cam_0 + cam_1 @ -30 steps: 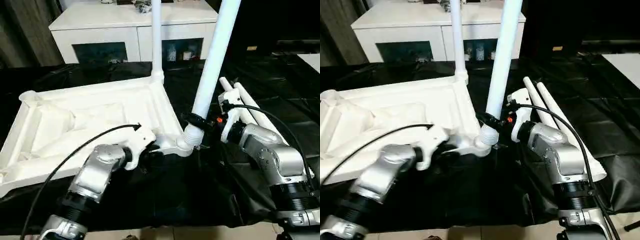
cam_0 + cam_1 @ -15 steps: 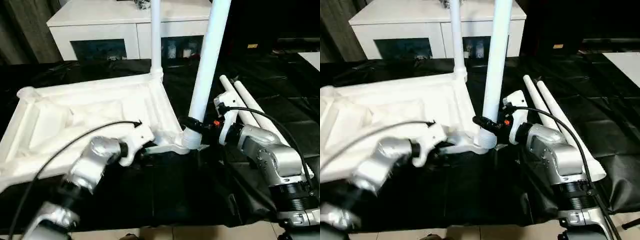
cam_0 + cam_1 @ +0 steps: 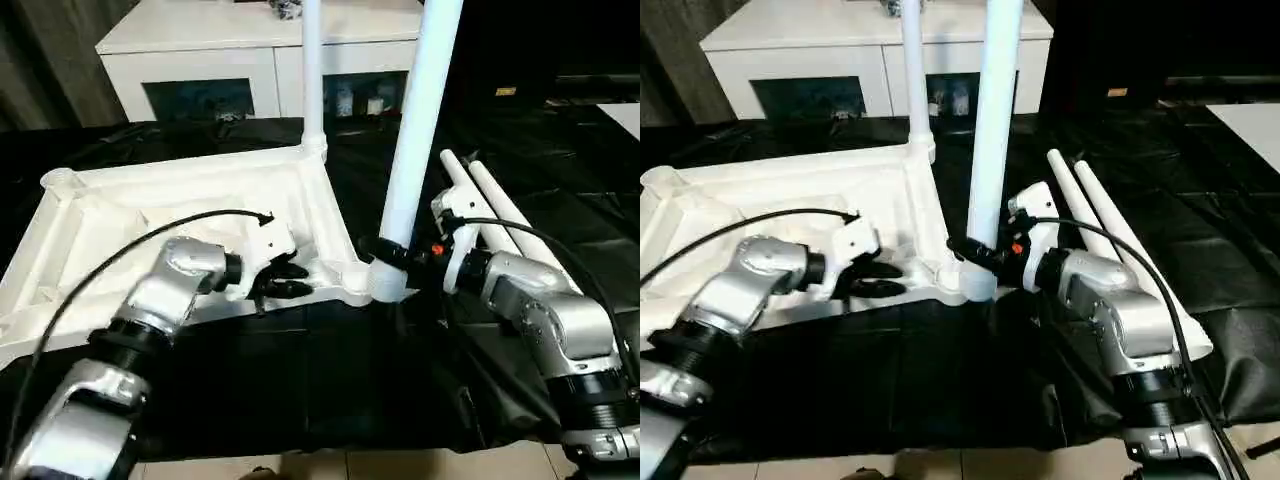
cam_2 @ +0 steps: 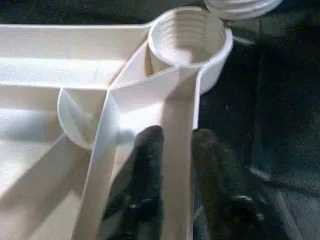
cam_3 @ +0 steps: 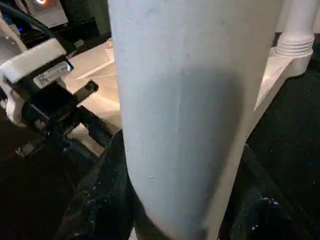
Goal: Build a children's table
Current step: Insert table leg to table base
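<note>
1. The tabletop [image 3: 190, 215] lies upside down on the black table [image 3: 330, 380]. Its ribs and rim face up.
2. The left gripper [image 3: 283, 280] is at the near rim of the tabletop, close to the near right corner. In the left wrist view its two black fingers [image 4: 142, 175] sit one on each side of the rim wall, so it looks to be pinching the rim. The view is dark there, so the squeeze is hard to judge.
3. In that same view, the corner socket [image 4: 189, 36] past the fingers is round, open and has ridges inside.
4. A thin leg [image 3: 312, 70] stands straight up in the far right corner of the tabletop.
5. A thicker leg [image 3: 418, 140] is held up just outside the near right corner. It leans a little. Its bottom end is beside that corner socket.
6. The right gripper [image 3: 385, 252] is closed around the low part of this leg, one finger on each side.
7. Two more legs [image 3: 500, 215] lie side by side on the black table, to the right of the right arm.
8. A white cabinet [image 3: 250, 60] stands behind the table.
</note>
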Controlling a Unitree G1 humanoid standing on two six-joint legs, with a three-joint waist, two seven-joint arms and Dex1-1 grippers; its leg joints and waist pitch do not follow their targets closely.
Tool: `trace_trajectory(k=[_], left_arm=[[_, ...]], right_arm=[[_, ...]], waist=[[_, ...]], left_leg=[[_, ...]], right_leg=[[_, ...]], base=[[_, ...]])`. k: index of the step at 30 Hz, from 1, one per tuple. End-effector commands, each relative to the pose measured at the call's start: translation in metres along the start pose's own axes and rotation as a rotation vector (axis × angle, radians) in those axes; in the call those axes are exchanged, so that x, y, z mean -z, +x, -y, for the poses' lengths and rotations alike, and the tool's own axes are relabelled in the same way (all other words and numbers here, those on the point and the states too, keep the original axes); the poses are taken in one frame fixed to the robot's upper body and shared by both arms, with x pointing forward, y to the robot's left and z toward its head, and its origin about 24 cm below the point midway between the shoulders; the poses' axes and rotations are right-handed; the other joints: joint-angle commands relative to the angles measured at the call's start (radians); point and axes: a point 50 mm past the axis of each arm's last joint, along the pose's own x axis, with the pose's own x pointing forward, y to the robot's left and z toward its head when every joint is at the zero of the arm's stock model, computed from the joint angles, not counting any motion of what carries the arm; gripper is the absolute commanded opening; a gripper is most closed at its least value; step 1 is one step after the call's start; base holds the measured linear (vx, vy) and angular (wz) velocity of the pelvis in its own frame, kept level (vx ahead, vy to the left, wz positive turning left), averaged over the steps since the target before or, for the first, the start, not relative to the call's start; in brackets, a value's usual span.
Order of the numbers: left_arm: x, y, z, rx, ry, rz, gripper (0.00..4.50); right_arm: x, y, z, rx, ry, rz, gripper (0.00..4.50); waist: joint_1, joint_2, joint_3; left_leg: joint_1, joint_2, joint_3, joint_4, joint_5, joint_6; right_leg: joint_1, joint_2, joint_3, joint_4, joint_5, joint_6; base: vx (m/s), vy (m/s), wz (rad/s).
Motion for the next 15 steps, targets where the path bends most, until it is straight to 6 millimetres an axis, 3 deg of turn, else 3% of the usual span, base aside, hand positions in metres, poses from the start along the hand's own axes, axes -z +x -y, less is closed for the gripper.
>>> trace_trajectory(k=[1,2,7,15], left_arm=[[0.008,-0.002,-0.001,0.019,0.013,-0.063,1.09],[0.009,-0.003,-0.001,0.022,0.015,-0.070,0.75],[0.021,-0.004,0.001,0.034,0.015,-0.122,0.75],[0.033,-0.001,0.005,0.066,0.019,-0.161,0.75]], right_arm=[[-0.005,0.001,-0.004,-0.024,-0.028,0.004,1.85],[-0.006,0.001,-0.004,-0.025,-0.028,0.003,1.85],[-0.006,0.001,-0.004,-0.024,-0.031,0.002,1.85],[-0.005,0.001,-0.004,-0.019,-0.033,-0.001,1.85]], waist=[[0.000,0.004,-0.074],[0.001,0.003,-0.073],[0.003,0.002,-0.072],[-0.010,0.002,-0.061]], left_leg=[[0.046,0.058,-0.024,-0.075,-0.108,0.033],[0.046,0.059,-0.024,-0.075,-0.114,0.028],[0.044,0.059,-0.023,-0.076,-0.127,0.025],[0.050,0.061,-0.025,-0.093,-0.254,-0.030]], right_leg=[[0.033,-0.045,0.013,-0.049,0.188,-0.293],[0.033,-0.046,0.013,-0.049,0.186,-0.295],[0.035,-0.048,0.014,-0.050,0.172,-0.294],[0.034,-0.051,0.020,-0.066,0.003,-0.280]], base=[[0.000,0.000,0.00],[0.000,0.000,0.00],[0.000,0.000,0.00],[0.000,0.000,0.00]])
